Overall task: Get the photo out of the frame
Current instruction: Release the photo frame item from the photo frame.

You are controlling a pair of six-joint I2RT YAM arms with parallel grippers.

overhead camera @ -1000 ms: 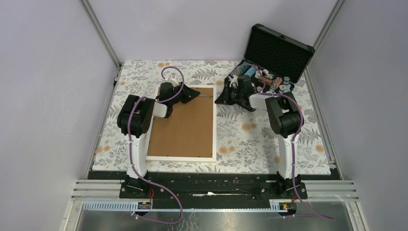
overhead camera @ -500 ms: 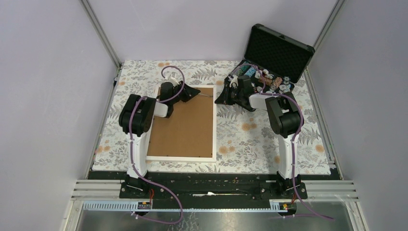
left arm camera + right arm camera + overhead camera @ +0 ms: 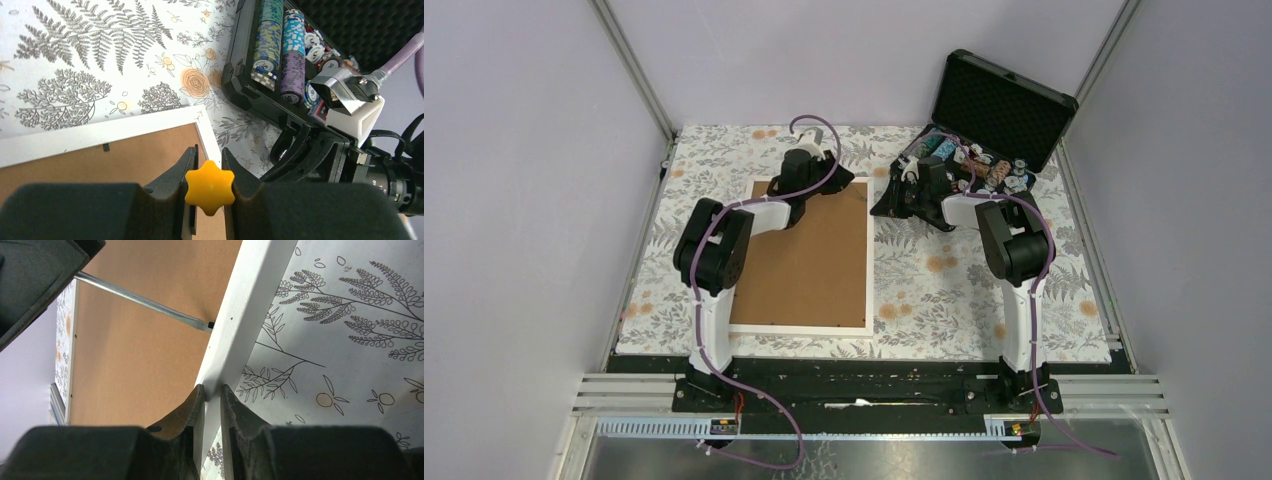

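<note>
The frame (image 3: 799, 329) lies face down on the floral mat, its brown backing board (image 3: 809, 260) facing up. The photo is hidden under the board. My left gripper (image 3: 819, 192) is over the frame's far right corner, shut on a yellow-handled tool (image 3: 209, 187). The tool's thin metal shaft (image 3: 145, 304) reaches the inner edge of the frame's right border (image 3: 250, 305). My right gripper (image 3: 211, 390) is shut on that white border near the far corner. It also shows in the top view (image 3: 886, 207).
An open black foam-lined case (image 3: 984, 130) of poker chips stands at the far right, just beyond the right gripper and close to the frame's corner (image 3: 200, 117). A small black clip (image 3: 105, 147) sits on the frame's far inner edge. Enclosure walls stand left, right and behind.
My left arm has swung from the frame's far left area up and right to its far edge, still holding the tool. The right arm and the frame have not moved.
</note>
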